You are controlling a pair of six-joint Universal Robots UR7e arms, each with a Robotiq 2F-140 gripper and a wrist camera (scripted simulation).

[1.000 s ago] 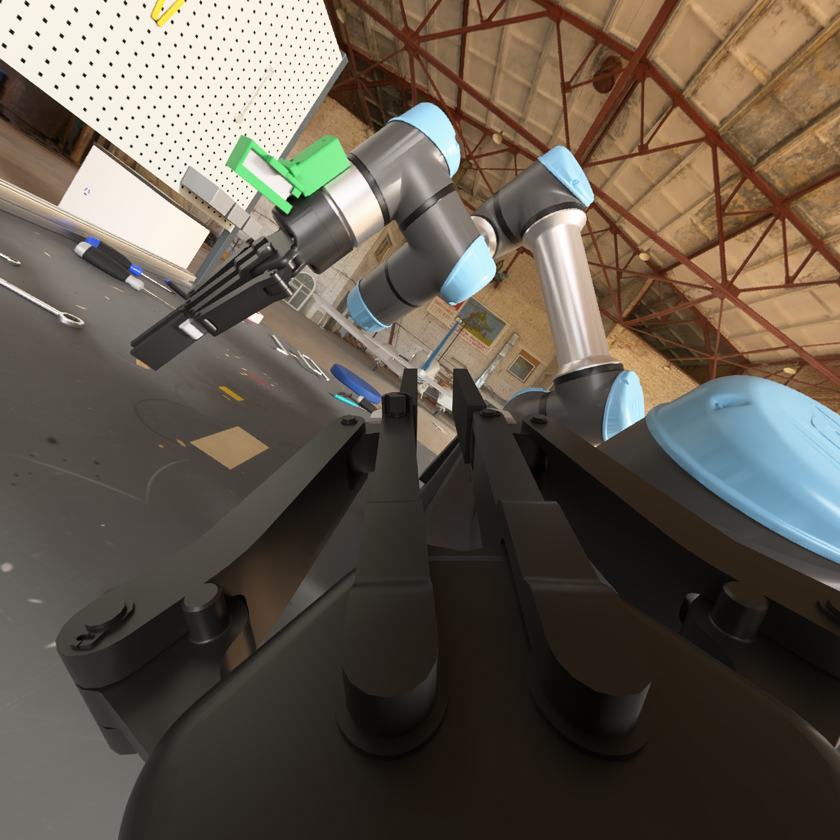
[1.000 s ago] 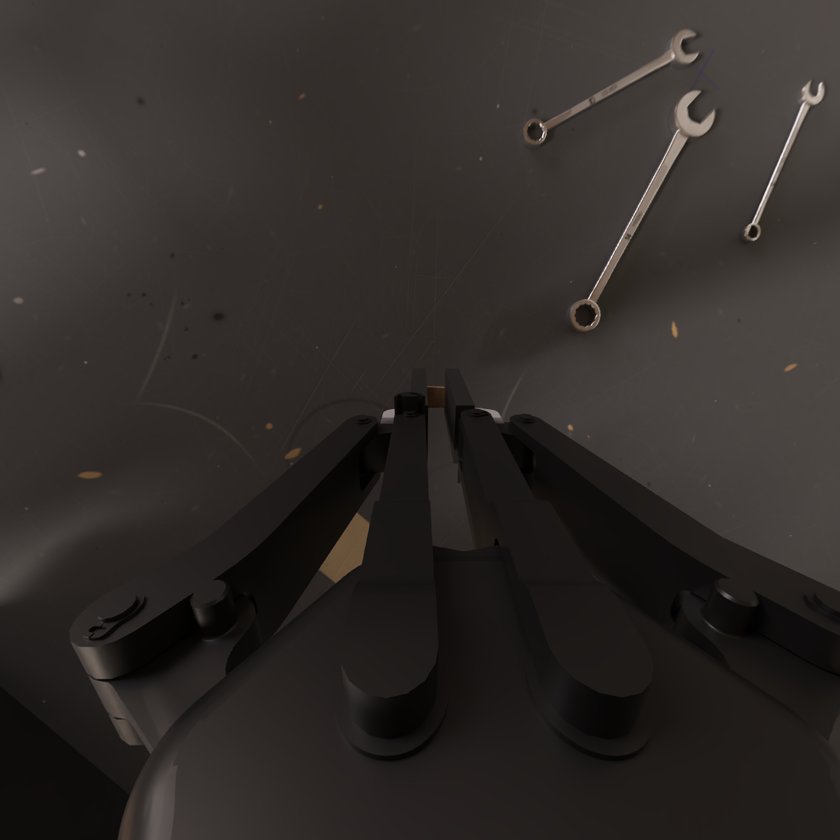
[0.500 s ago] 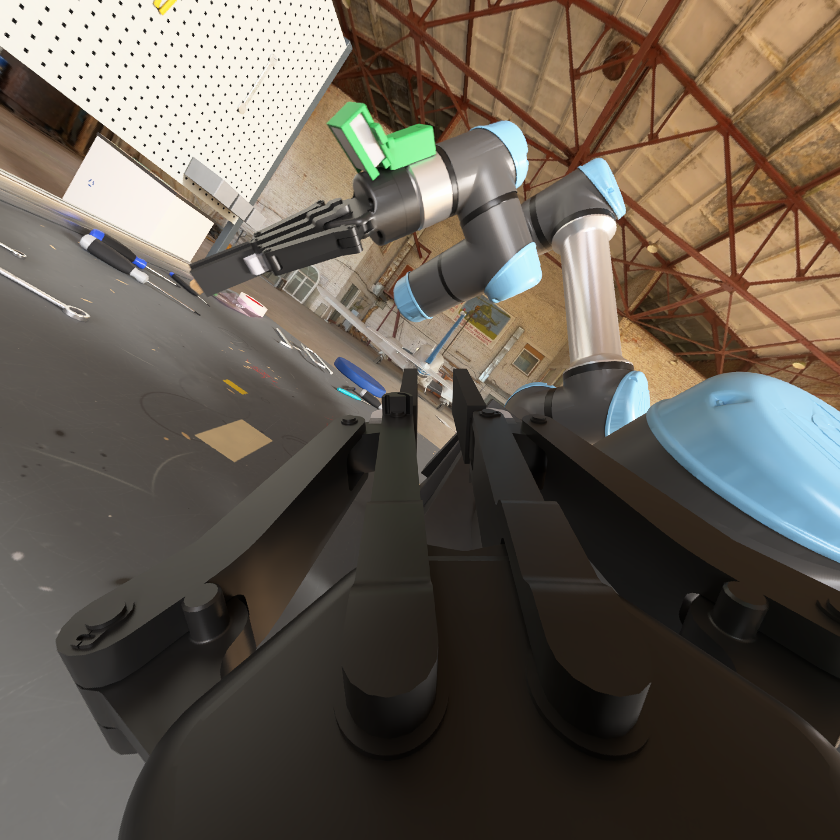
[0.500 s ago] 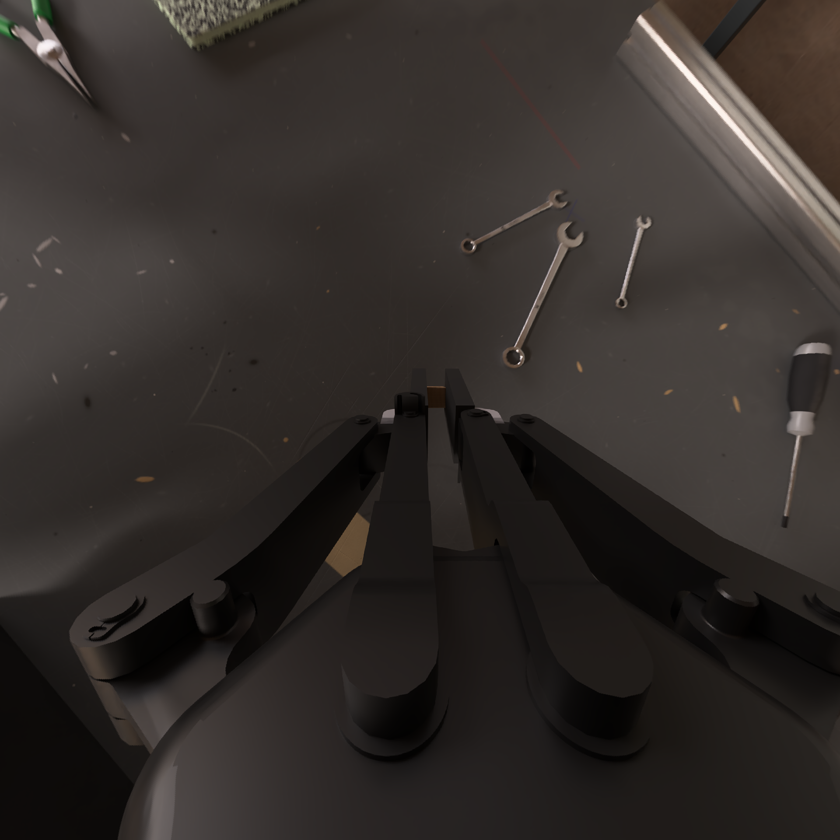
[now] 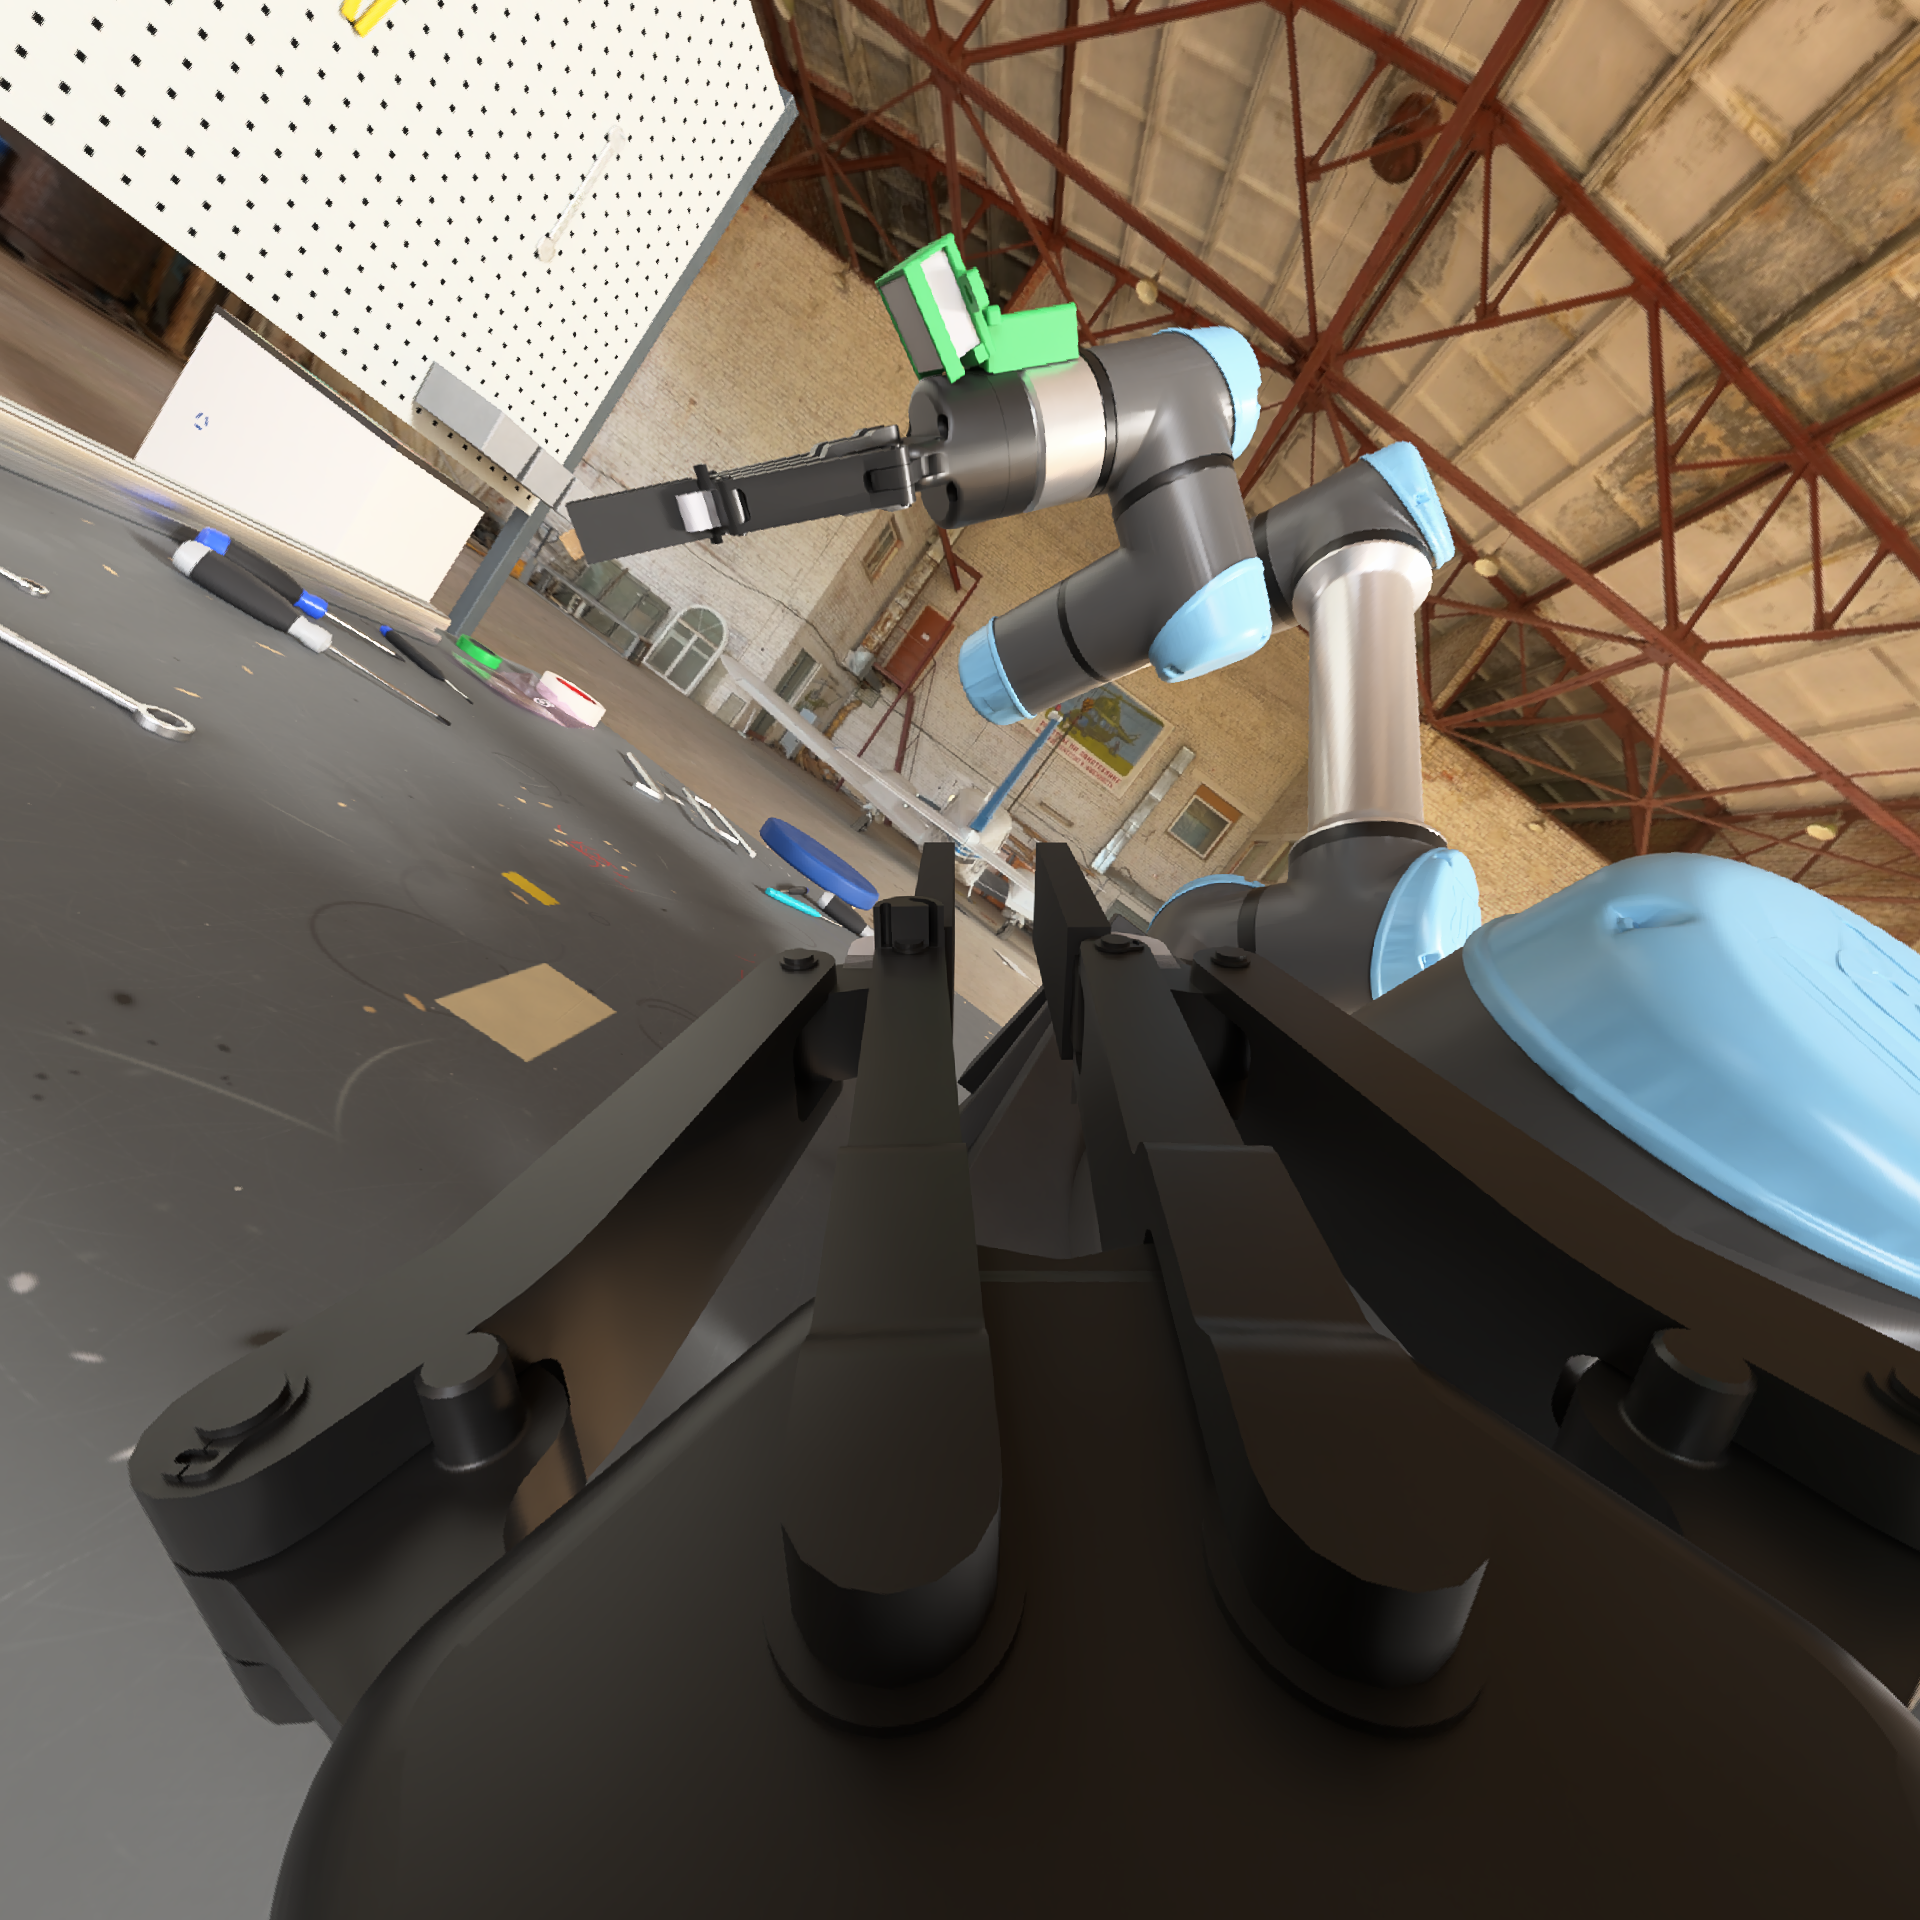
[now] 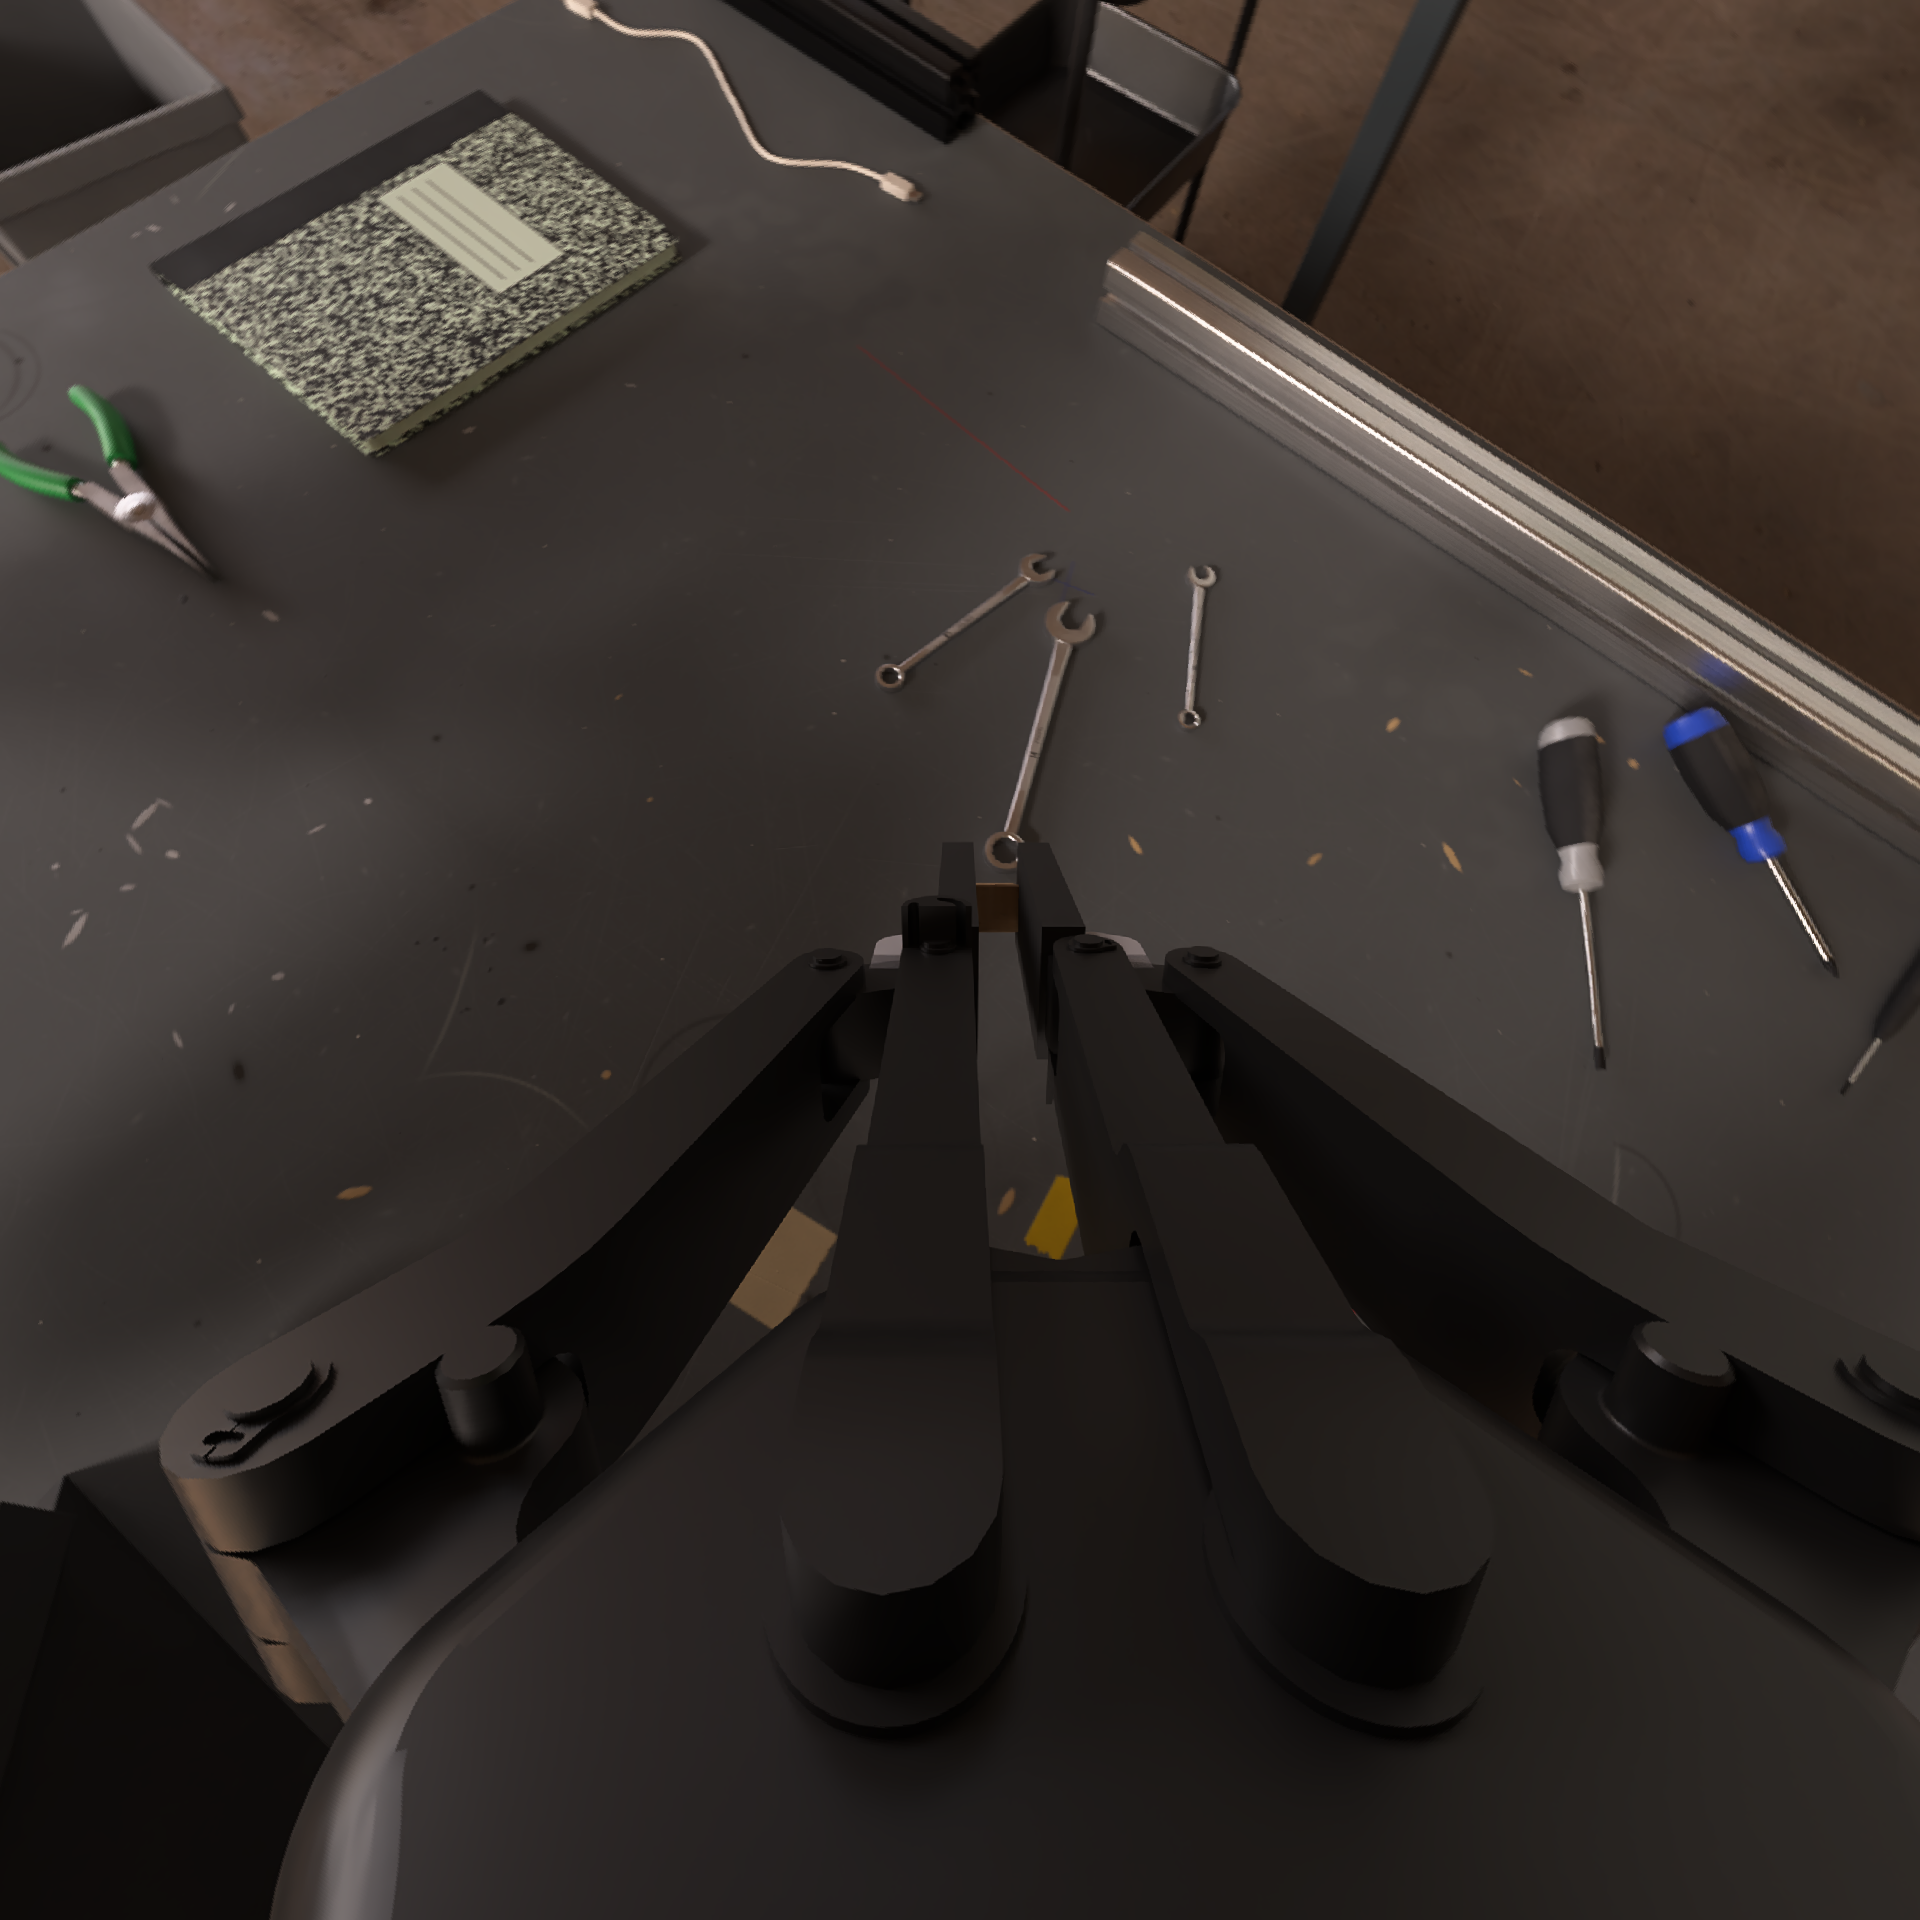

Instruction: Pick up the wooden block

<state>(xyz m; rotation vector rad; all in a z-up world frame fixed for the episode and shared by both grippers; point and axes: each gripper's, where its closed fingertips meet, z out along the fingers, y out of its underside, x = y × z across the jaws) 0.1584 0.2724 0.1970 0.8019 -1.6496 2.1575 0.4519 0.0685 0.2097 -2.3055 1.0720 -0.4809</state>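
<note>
In the right wrist view my right gripper [image 6: 995, 878] is shut on the small wooden block [image 6: 995, 906], a tan-brown cube pinched between the fingertips, high above the dark table [image 6: 623, 831]. In the left wrist view the right gripper [image 5: 623, 525] shows far off, held level in the air well above the table; the block cannot be made out there. My left gripper [image 5: 992, 883] is low near the table, its fingers a narrow gap apart with nothing between them.
Three wrenches [image 6: 1039, 727], three screwdrivers [image 6: 1574, 821], green-handled pliers [image 6: 104, 478], a speckled notebook [image 6: 416, 281] and a white cable [image 6: 769, 135] lie on the table. A flat tan square [image 5: 525, 1010] and a yellow chip [image 5: 528, 886] mark the surface. A metal rail [image 6: 1455, 488] edges the table.
My right gripper has risen with the block; the table and tools look much farther away. In the left wrist view the right arm has lifted and levelled. The left gripper has not moved.
</note>
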